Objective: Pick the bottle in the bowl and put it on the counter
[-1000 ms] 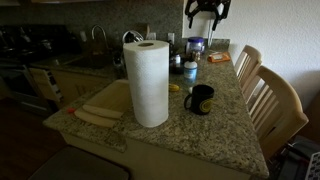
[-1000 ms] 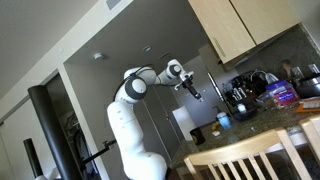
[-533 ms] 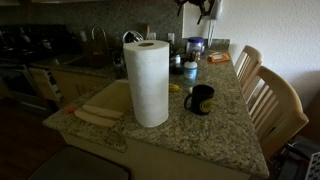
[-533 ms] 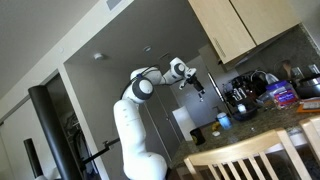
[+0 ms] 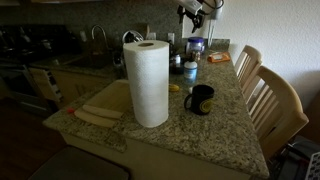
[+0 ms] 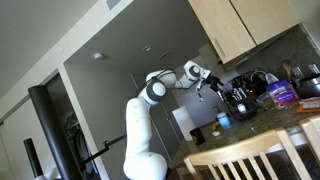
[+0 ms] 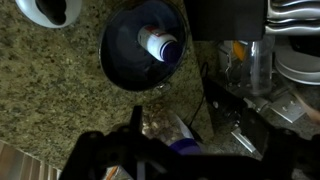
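In the wrist view a small blue bowl (image 7: 128,60) sits on the speckled granite counter (image 7: 50,90). A white bottle (image 7: 158,42) with a blue band stands upright inside the bowl. My gripper (image 7: 200,150) is a dark shape at the bottom of that view. It is open and empty, high above the counter and just to the side of the bowl. In both exterior views the gripper (image 5: 190,12) (image 6: 211,87) hangs above the bowl and bottle (image 5: 189,70) at the far end of the counter.
A tall paper towel roll (image 5: 147,82) and a black mug (image 5: 200,99) stand on the counter (image 5: 215,130). A purple-lidded jar (image 5: 195,45) stands behind the bowl. A drying rack with plates (image 7: 295,40) is beside the bowl. Wooden chairs (image 5: 275,100) line one side.
The arm has stretched out toward the far end of the counter. The gripper has come over the bowl area and a little lower. Nothing on the counter has moved.
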